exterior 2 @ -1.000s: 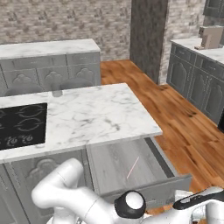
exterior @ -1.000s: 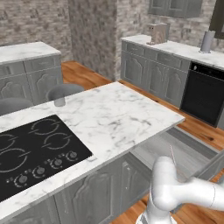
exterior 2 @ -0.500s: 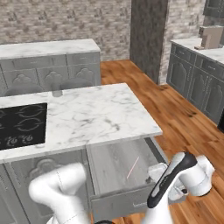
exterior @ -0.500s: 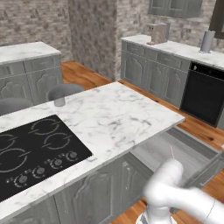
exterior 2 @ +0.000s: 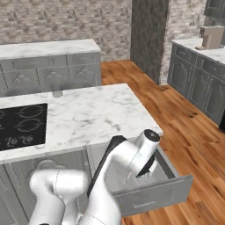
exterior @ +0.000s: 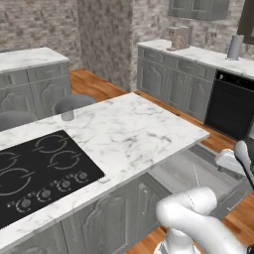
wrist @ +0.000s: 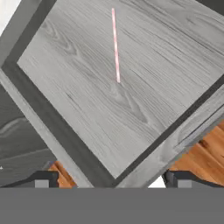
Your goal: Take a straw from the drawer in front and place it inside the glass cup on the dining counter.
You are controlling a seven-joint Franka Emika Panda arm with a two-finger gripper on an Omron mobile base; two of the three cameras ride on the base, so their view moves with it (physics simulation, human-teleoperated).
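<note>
Swung over the open drawer [exterior 2: 176, 173], the hand [wrist: 111, 179] now hangs spread wide above the straw [wrist: 116, 46].

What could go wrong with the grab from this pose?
1. The thin pale pink straw lies flat on the open grey drawer's floor, so the claw may scrape the floor or pinch it badly.
2. The straw sits off-centre in the hand view; descending straight down could miss it or hit the drawer's wall.
</note>
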